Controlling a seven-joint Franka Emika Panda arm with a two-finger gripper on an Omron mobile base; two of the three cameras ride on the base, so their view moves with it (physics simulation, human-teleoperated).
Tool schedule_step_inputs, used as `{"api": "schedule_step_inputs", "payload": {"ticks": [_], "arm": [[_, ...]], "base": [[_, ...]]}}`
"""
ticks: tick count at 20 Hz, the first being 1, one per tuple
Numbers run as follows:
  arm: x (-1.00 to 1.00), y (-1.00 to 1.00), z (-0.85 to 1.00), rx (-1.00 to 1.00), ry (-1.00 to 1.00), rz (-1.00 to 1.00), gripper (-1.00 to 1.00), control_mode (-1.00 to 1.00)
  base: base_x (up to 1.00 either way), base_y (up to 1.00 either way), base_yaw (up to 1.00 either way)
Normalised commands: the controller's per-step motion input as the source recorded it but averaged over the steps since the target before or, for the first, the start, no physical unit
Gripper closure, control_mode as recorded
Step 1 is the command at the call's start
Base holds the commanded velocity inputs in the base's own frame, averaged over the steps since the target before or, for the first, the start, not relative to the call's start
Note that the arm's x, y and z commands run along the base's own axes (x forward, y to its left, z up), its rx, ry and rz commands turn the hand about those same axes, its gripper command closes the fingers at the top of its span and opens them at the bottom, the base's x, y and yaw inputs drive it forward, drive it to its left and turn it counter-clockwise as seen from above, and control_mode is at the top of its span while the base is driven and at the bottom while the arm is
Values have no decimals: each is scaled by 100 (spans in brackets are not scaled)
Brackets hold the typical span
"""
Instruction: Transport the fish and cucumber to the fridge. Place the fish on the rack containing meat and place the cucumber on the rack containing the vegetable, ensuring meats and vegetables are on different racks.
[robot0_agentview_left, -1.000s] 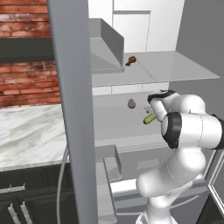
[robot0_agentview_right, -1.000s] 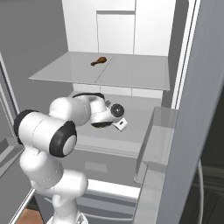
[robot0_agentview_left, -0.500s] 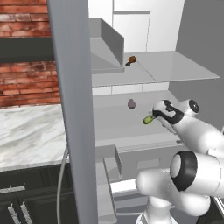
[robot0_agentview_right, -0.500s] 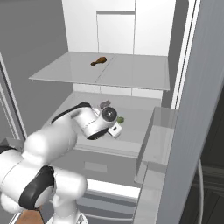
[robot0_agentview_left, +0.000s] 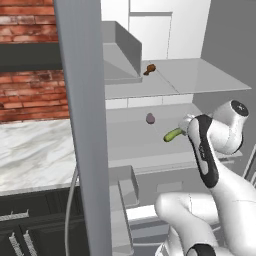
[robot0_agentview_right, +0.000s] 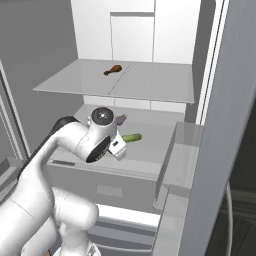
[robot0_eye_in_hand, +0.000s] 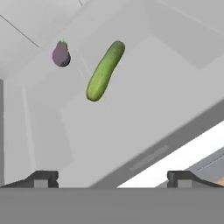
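End effector (robot0_eye_in_hand: 112, 177) released cucumber (robot0_eye_in_hand: 104, 71), backed off; fingertips apart.

The cucumber (robot0_eye_in_hand: 104, 70) lies on the lower shelf of the fridge (robot0_agentview_right: 135, 30), and everything else is best placed from it. The vegetable (robot0_eye_in_hand: 61, 54) sits near it, toward the back wall, with a bare strip of shelf between the two. In front of the cucumber the shelf runs bare to its front edge, where the gripper (robot0_eye_in_hand: 112, 179) hangs with its fingers spread wide and nothing between them. Directly above the cucumber, the rack containing meat (robot0_agentview_right: 150, 82) roofs the space. Beside the cucumber, the shelf is bare on one side.
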Motion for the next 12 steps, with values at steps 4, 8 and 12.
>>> {"api": "schedule_step_inputs", "payload": {"ticks": [4, 8, 12], "arm": [[-100, 6, 86, -16, 1, 0, -100, -100], [-85, 4, 98, -20, 0, 0, -100, -100], [-45, 9, 100, -15, 7, 0, -100, -100]], "base": [[0, 0, 0], [0, 0, 0], [0, 0, 0]]}}
